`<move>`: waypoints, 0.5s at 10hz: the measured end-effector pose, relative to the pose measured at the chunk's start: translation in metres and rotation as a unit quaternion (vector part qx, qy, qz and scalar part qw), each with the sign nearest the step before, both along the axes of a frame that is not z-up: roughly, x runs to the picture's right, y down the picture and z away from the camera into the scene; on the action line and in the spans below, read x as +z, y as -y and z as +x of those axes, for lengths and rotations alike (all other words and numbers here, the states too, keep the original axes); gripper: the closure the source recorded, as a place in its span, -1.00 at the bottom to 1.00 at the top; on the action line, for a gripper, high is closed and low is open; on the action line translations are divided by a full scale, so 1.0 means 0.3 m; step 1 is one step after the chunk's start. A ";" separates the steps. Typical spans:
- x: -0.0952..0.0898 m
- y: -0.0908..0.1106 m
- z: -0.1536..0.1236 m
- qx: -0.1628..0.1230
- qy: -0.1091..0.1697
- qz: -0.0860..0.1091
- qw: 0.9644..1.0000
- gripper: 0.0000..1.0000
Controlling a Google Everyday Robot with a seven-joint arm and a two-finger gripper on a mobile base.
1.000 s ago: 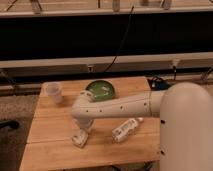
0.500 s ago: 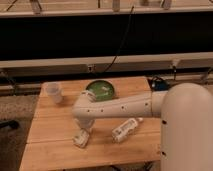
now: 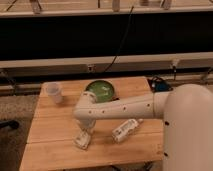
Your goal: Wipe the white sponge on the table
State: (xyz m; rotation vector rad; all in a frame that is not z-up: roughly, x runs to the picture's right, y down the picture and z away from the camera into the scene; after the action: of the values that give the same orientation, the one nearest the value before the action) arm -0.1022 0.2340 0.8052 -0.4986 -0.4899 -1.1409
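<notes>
The white sponge (image 3: 82, 141) lies on the wooden table (image 3: 55, 122) near its front left edge. My gripper (image 3: 86, 130) points down from the white arm and sits right over the sponge's far end, touching or almost touching it. The arm reaches in from the right across the middle of the table.
A clear plastic cup (image 3: 53, 92) stands at the back left. A green bowl (image 3: 101, 91) sits at the back middle, just behind the arm. A white bottle (image 3: 125, 130) lies on its side to the right of the sponge. A dark object (image 3: 159, 85) sits at the back right corner.
The arm's wrist has shifted slightly to the right over the sponge. The sponge has moved slightly right with it. The bottle, bowl and cup stay about where they were.
</notes>
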 end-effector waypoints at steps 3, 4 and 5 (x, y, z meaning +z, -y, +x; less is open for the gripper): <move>-0.008 -0.006 0.035 -0.010 0.005 -0.001 1.000 1.00; -0.010 -0.007 0.058 -0.010 0.004 -0.001 1.000 1.00; -0.012 -0.009 0.070 -0.010 0.002 -0.002 1.000 1.00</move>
State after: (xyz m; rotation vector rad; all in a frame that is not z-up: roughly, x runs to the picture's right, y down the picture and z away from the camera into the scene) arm -0.0813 0.2368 0.8016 -0.5045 -0.4919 -1.1602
